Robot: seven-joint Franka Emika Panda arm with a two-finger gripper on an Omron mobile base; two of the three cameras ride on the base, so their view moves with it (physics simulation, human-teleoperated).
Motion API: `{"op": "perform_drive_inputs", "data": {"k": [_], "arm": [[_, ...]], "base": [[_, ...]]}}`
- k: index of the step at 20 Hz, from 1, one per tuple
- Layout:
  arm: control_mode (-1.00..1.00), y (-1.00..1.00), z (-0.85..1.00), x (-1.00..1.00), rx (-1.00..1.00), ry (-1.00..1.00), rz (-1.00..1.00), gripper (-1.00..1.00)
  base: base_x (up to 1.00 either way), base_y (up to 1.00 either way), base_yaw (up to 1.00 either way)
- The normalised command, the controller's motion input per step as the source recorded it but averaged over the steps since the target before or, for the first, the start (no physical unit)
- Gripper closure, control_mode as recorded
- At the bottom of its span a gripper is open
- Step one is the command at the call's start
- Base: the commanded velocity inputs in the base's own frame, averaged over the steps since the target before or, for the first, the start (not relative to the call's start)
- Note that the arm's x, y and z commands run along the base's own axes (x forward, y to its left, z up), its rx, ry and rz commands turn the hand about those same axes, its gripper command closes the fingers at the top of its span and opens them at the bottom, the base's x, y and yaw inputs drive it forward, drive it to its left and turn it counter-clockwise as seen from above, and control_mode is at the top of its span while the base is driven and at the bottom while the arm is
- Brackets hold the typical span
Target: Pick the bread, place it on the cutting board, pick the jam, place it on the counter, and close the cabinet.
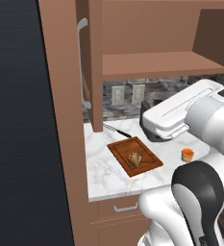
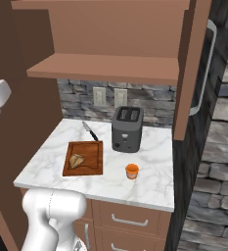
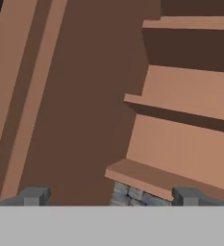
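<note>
The brown wooden wall cabinet (image 2: pixel 135 44) stands open above the white marble counter (image 2: pixel 149 181), where tan bread (image 2: pixel 77 160) lies on the reddish-brown cutting board (image 2: pixel 91 149), orange jam jar (image 2: pixel 131 171) nearby, gripper (image 3: pixel 108 196) fingertips apart.

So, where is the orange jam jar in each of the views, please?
Left base view: the jam stands on the counter at right of centre, right of the cutting board.
Right base view: the jam stands lower centre, right of the cutting board, in front of the toaster.
Hand view: not in it.
Shared landmark: the cutting board with the bread.
</note>
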Motion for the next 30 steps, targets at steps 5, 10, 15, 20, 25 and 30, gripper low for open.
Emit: {"op": "perform_drive_inputs", "data": {"k": [5,10,15,20,25,30], "arm": [[-1.00,0.17,-0.02,-0.21,0.00,0.00,0.08,-1.00],[-1.00,0.21,-0.01,-0.22,0.00,0.00,0.07,-1.00],[-1.00,0.23,0.00,-0.23,0.00,0.00,0.06,-1.00],[-1.00,0.17,0.00,-0.11,0.00,-0.03,0.04,-1.00],[-1.00,0.18,0.00,-0.01,0.00,-0.04,0.02,-1.00],[-1.00,0.23,0.00,0.00,0.00,-0.06,0.00,-1.00]], "base": [[0.00,0.00,0.00],[0.00,0.00,0.00],[0.00,0.00,0.00],[0.00,0.00,0.00],[0.00,0.00,0.00],[0.00,0.00,0.00]]}}
